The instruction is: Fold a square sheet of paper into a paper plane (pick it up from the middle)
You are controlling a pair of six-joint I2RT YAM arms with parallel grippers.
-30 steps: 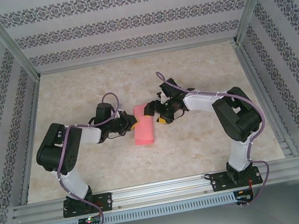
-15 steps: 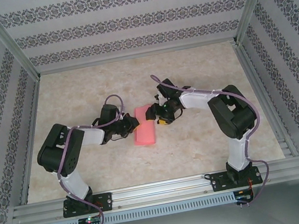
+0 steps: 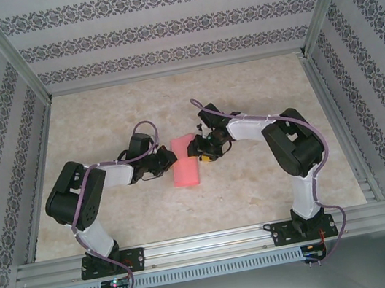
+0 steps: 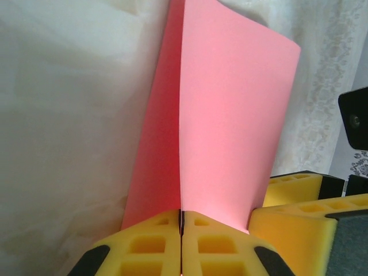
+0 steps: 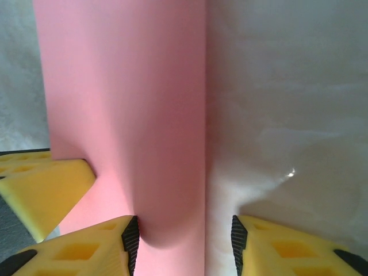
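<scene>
Square sheet of paper (image 3: 185, 161) is mid-desk (image 3: 260, 192), doubled into a long strip between the two arms. The left fingers (image 4: 144, 244) are clenched on its left side with the layers pinched flat, and the right fingers (image 5: 92, 253) are apart, the rounded fold bulging between them ungripped. Judged best: bring the right fingers squarely onto that fold while the left pinch holds the edges aligned, so the crease sets straight, not skewed. Hard to make out: whether the free edges match, how much of the strip touches the desk, and, from above, the fingertips under the wrists.
</scene>
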